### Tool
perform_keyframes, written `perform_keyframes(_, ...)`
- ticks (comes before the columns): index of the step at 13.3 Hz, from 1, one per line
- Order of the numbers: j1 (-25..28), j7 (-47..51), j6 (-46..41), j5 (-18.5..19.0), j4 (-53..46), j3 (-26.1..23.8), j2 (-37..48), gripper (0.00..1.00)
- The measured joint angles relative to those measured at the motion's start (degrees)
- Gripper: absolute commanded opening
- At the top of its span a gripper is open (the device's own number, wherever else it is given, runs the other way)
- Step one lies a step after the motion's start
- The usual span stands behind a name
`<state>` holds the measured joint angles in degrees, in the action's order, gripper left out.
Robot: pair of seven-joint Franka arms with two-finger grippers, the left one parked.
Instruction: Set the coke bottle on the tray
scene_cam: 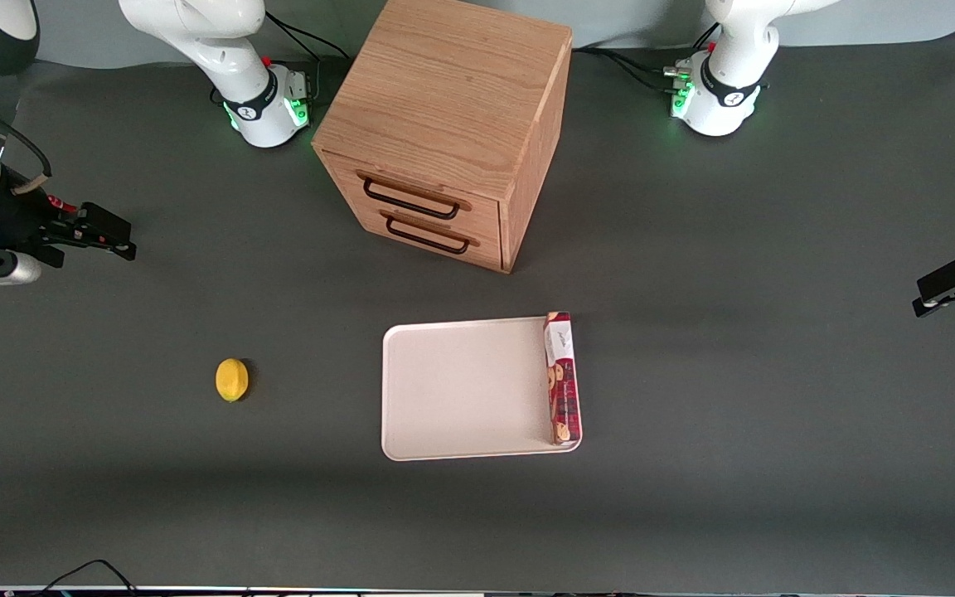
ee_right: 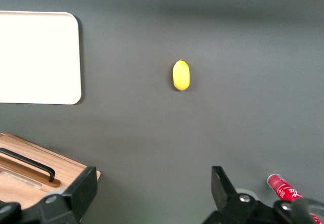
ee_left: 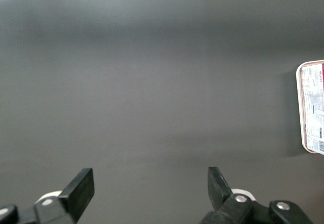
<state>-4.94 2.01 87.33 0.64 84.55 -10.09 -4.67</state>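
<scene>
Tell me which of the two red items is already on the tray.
The long red cookie box, lying along the off-white tray's edge. The small red coke bottle lies on the table beside the gripper.

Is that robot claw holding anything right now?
No. The gripper hangs open and empty above the table, with the coke bottle lying beside it.

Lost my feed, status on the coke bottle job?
Hand open, empty, high over the working arm's end. Coke bottle on table beside it, untouched. Tray carries a cookie box along one edge; rest bare.
</scene>
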Motion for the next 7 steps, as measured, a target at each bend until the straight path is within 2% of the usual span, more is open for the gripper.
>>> perform_keyframes(5, -0.88, -0.09, -1.18, 0.0, -1.32, 0.53, 0.13, 1.0)
perform_keyframes(7, -2.52, -3.26, -4.48, 0.73, -1.92, 0.94, 1.32, 1.0)
